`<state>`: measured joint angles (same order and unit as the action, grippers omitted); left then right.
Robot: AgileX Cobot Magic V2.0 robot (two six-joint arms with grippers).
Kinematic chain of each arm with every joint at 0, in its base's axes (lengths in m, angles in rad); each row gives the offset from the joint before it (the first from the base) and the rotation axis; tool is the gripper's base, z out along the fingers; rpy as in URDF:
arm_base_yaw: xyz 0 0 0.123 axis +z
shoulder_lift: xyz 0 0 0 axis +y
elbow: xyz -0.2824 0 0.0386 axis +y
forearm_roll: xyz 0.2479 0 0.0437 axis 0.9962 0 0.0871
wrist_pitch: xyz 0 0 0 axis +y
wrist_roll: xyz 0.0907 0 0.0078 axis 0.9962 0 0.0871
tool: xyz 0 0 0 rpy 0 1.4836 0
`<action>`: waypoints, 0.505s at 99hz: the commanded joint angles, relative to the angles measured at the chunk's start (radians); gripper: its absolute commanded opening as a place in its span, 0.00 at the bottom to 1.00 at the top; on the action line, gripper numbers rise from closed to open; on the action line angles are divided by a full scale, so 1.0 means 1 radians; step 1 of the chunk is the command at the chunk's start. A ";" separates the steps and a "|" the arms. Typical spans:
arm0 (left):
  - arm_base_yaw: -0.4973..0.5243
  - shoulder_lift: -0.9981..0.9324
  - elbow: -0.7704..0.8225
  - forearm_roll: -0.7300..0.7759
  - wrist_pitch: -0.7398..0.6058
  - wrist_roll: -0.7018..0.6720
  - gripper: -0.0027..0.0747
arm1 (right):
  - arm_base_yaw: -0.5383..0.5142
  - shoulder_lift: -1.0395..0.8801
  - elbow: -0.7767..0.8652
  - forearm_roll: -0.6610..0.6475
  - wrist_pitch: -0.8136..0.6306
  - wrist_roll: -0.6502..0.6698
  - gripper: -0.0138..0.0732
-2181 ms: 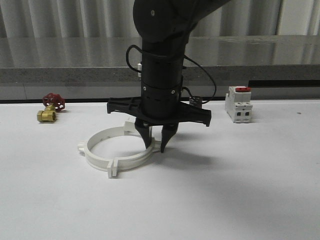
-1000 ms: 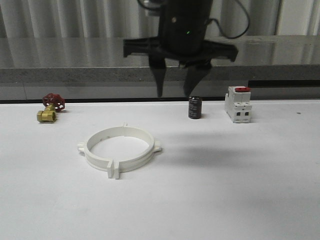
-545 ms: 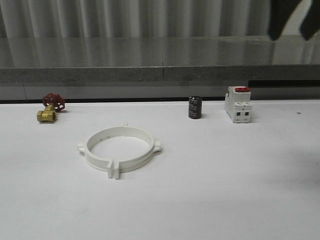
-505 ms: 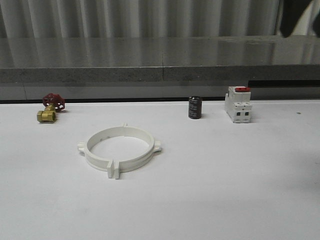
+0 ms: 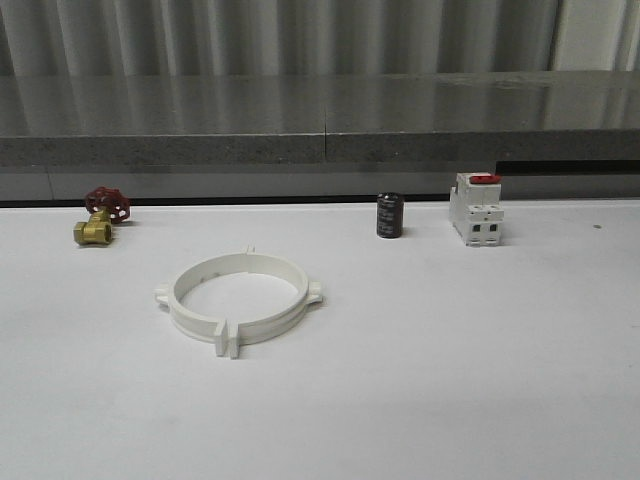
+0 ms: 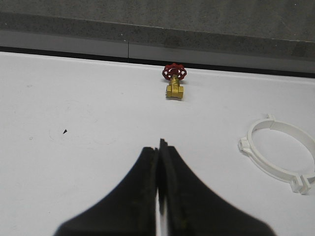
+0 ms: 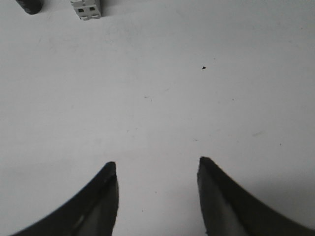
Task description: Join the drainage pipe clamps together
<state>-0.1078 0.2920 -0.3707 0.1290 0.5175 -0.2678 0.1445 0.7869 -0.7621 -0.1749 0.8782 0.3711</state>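
Gone from the front view is the black arm that stood over the clamps two seconds ago and was leaving at the upper right half a second ago; only the right-hand clamp on the tabletop has shifted slightly.

Front view: the two white clamps lie flat on the tabletop, joined into one closed ring, with paired end tabs meeting at its near edge and small tabs sticking out at its sides. Taking the ring as the landmark, a brass valve with a red handwheel sits behind it to the left, well apart. A small black cylinder stands upright behind it to the right, and a white switch with a red top stands just beyond the cylinder, farther right.

Left wrist view: the left gripper has its fingers pressed together with only a thin slit between them, holding nothing. The ring lies on the tabletop well apart from them, and the valve lies beyond the ring's far side.

Right wrist view: the right gripper has its fingers spread wide over bare tabletop, holding nothing. The switch and the cylinder sit far from them at the frame's edge.
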 commanded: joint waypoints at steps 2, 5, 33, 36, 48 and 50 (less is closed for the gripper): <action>0.000 0.006 -0.025 -0.003 -0.077 -0.002 0.01 | -0.007 -0.102 0.028 -0.012 -0.030 -0.016 0.60; 0.000 0.006 -0.025 -0.003 -0.077 -0.002 0.01 | -0.007 -0.130 0.043 -0.012 -0.025 -0.016 0.59; 0.000 0.006 -0.025 -0.003 -0.077 -0.002 0.01 | -0.007 -0.309 0.131 -0.015 -0.011 -0.016 0.21; 0.000 0.006 -0.025 -0.003 -0.077 -0.002 0.01 | -0.007 -0.315 0.132 -0.015 -0.011 -0.016 0.16; 0.000 0.006 -0.025 -0.003 -0.077 -0.002 0.01 | -0.007 -0.319 0.133 -0.015 -0.016 -0.016 0.09; 0.000 0.006 -0.025 -0.003 -0.077 -0.002 0.01 | -0.007 -0.319 0.133 -0.015 -0.016 -0.016 0.08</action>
<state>-0.1078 0.2920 -0.3707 0.1290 0.5175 -0.2678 0.1445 0.4646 -0.6087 -0.1749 0.9192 0.3711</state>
